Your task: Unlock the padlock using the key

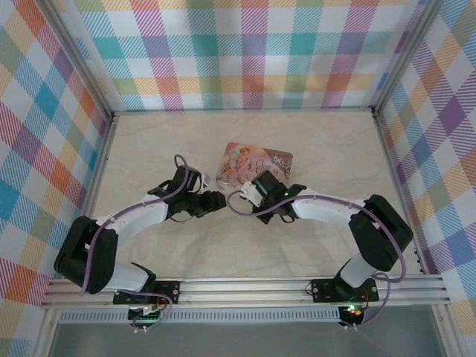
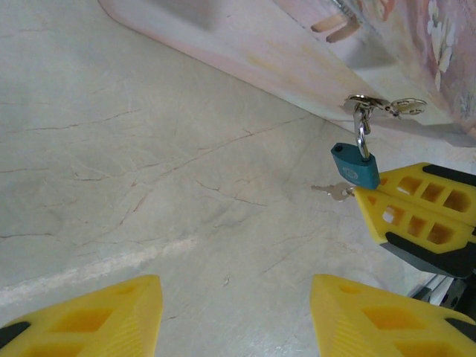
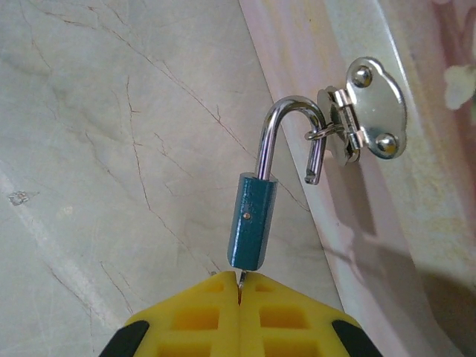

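Note:
A small teal padlock [image 3: 251, 223] hangs by its silver shackle [image 3: 286, 119] from the ring of a metal hasp [image 3: 370, 119] on a pink box. The shackle's free end is out of the body. My right gripper [image 3: 239, 281] is shut on the key [image 3: 240, 277], whose blade goes into the bottom of the padlock. In the left wrist view the padlock [image 2: 355, 165] and key [image 2: 338, 192] sit at the tip of the right gripper's yellow fingers [image 2: 416, 208]. My left gripper [image 2: 234, 312] is open over bare table, a short way left of the padlock, with nothing between its fingers.
The pink decorated box [image 1: 256, 165] lies flat at the table's middle, just beyond both grippers [image 1: 232, 197]. Checked walls close off the left, right and far sides. Pale marbled tabletop [image 1: 186, 141] stretches around the box.

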`<state>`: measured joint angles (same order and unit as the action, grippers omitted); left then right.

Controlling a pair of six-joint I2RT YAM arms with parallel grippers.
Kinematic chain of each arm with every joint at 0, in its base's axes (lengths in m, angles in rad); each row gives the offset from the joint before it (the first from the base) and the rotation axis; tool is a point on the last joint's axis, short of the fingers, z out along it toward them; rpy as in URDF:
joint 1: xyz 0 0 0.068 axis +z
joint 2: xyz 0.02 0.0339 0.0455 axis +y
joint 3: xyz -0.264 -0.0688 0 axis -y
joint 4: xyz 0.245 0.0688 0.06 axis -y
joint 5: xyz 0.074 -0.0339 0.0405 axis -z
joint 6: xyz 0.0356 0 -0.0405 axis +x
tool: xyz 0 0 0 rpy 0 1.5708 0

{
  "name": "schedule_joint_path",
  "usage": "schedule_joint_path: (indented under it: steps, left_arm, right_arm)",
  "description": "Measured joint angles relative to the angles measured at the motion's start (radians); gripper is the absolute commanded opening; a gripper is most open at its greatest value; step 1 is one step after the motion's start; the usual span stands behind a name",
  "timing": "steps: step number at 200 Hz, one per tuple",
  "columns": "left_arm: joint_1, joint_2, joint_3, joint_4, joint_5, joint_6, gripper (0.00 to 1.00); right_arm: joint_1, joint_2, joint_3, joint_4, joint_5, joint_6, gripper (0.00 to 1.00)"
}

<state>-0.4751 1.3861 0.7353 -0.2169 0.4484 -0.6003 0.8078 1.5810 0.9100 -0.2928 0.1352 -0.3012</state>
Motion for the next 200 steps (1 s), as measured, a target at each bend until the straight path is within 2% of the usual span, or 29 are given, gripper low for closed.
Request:
schedule_joint_path:
  steps: [76, 200]
  left_arm:
    - [0.0, 0.0, 0.0, -0.018, 0.048, 0.03, 0.56]
    - [0.0, 0.015, 0.0, -0.019, 0.058, 0.034, 0.56]
  right_arm:
    - [0.021, 0.001, -0.005, 0.012, 0.044, -0.053, 0.0]
    - [0.027, 0.008, -0.035, 0.09, 0.093, -0.187, 0.0]
